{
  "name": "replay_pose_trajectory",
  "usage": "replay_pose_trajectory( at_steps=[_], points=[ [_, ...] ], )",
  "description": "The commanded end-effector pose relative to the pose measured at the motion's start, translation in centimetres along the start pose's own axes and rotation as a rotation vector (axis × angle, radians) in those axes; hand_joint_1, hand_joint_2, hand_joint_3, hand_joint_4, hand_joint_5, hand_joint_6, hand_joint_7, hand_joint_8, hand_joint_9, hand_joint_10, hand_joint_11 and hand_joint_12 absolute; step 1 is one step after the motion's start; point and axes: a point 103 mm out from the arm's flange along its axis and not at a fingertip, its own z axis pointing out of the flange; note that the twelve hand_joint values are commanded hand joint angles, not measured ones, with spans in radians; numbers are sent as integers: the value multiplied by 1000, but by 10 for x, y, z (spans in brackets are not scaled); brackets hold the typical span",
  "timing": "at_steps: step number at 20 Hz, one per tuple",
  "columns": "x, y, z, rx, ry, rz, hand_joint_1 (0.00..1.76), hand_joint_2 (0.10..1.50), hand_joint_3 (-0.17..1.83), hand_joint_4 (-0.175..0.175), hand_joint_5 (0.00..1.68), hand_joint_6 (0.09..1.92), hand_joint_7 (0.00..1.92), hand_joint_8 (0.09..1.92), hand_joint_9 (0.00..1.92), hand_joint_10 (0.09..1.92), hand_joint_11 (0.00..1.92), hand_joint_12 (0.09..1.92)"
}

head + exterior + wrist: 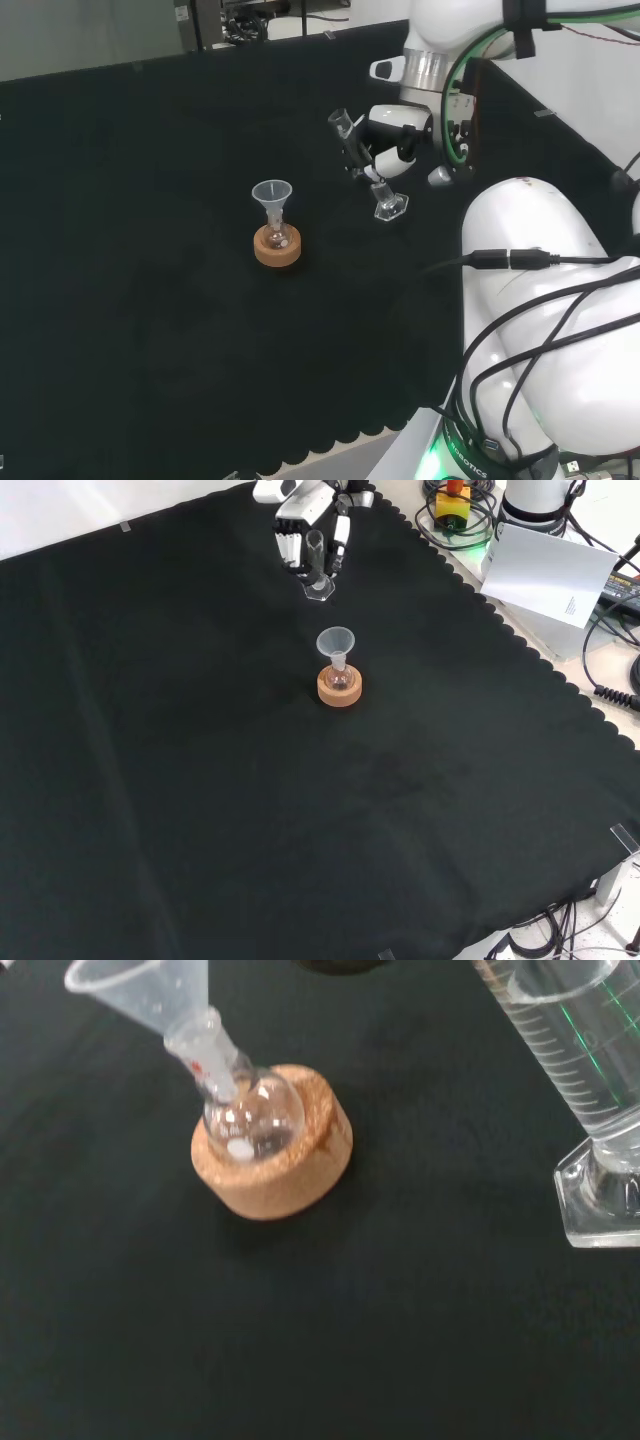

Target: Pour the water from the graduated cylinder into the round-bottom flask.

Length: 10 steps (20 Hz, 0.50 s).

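A: Tilting above the black cloth of the surface (pixel 140 300), the graduated cylinder (pixel 366 170) leans in the head view, its open mouth up toward that view's left and its hexagonal foot low at the right, clear of the cloth.

B: And the robot hand (pixel 400 135)?

A: Its fingers are curled round the cylinder's barrel, gripping it. In the front view the cylinder hangs at the top of the cloth, foot down.

B: What stands near it?

A: The round-bottom flask (pixel 339 677) sits upright in a cork ring (pixel 339 689), a clear funnel (pixel 336 643) seated in its neck. In the head view it is left of and below the cylinder, apart from it, with bare cloth between.

B: Contents?

A: The wrist view shows clear liquid in the cylinder's marked barrel. A small white piece lies at the flask's bottom; whether there is water in the flask I cannot tell.
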Motion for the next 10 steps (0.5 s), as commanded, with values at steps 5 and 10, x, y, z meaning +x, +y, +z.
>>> replay_pose_trajectory(
  at_steps=[5, 10],
  points=[
    [21, 7, 3, 212, -196, 55, 1264, 1097, -2, -175, 1013, 956, 1033, 945, 1385, 95, 1210, 773],
    [24, 12, 0, 275, -255, 85, 1264, 1096, -2, -175, 1014, 954, 1035, 942, 1387, 93, 1212, 771]
  ],
)
